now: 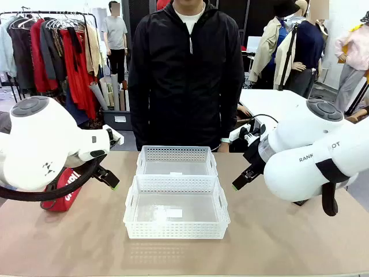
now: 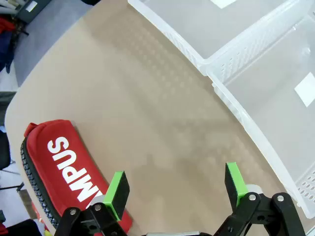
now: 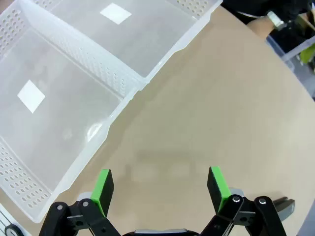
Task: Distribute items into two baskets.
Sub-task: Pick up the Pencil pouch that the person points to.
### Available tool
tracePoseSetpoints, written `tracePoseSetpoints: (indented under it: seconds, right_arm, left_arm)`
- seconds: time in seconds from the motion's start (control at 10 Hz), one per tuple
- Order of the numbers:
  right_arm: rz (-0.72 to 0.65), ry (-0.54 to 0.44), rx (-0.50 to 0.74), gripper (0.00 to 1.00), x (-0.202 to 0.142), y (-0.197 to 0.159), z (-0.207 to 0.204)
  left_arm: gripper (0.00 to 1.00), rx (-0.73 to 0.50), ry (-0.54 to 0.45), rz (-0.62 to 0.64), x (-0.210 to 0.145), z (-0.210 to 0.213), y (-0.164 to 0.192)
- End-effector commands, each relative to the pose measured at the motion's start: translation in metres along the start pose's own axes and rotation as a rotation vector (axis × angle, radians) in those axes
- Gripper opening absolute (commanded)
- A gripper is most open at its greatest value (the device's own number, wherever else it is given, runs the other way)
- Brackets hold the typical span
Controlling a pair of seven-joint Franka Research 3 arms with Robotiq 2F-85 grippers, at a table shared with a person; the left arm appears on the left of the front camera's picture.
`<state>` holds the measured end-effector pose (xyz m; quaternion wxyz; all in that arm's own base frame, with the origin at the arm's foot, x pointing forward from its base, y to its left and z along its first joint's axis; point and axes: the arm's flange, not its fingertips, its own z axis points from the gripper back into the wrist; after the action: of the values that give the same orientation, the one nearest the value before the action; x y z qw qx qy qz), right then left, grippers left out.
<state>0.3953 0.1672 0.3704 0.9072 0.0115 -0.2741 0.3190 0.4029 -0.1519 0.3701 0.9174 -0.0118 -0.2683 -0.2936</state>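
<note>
Two white lattice baskets stand touching at mid-table, the far basket (image 1: 176, 153) behind the near basket (image 1: 176, 183); each holds only a white sticker. The red CAMPUS pouch (image 1: 64, 195) lies at the table's left, partly hidden by my left arm. My left gripper (image 2: 174, 189) is open above bare table, with the pouch (image 2: 59, 162) beside its left finger and the baskets (image 2: 231, 105) off to the right. My right gripper (image 3: 160, 189) is open over bare table right of the baskets (image 3: 123, 101). A small black piece (image 3: 281, 203), perhaps the stapler, peeks out behind its right finger.
A person in a black jacket (image 1: 185, 75) stands at the far edge behind the baskets. Bare tabletop (image 1: 277, 242) lies in front of and to both sides of the baskets. Clothes racks and other people stand farther back.
</note>
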Motion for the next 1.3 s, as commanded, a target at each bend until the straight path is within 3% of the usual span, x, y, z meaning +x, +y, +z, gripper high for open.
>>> tracePoseSetpoints:
  seconds: [0.0, 0.9, 1.2]
  right_arm:
    - [0.0, 0.0, 0.0, 1.0, 0.0, 0.0, 0.0]
    - [0.0, 0.0, 0.0, 1.0, 0.0, 0.0, 0.0]
    - [0.003, -0.006, 0.035, 1.0, 0.009, -0.02, 0.016]
  left_arm:
    - [1.0, 0.0, 0.0, 0.0, 0.0, 0.0, 0.0]
    - [1.0, 0.0, 0.0, 0.0, 0.0, 0.0, 0.0]
    - [1.0, -0.062, -0.001, 0.041, 0.012, 0.034, 0.014]
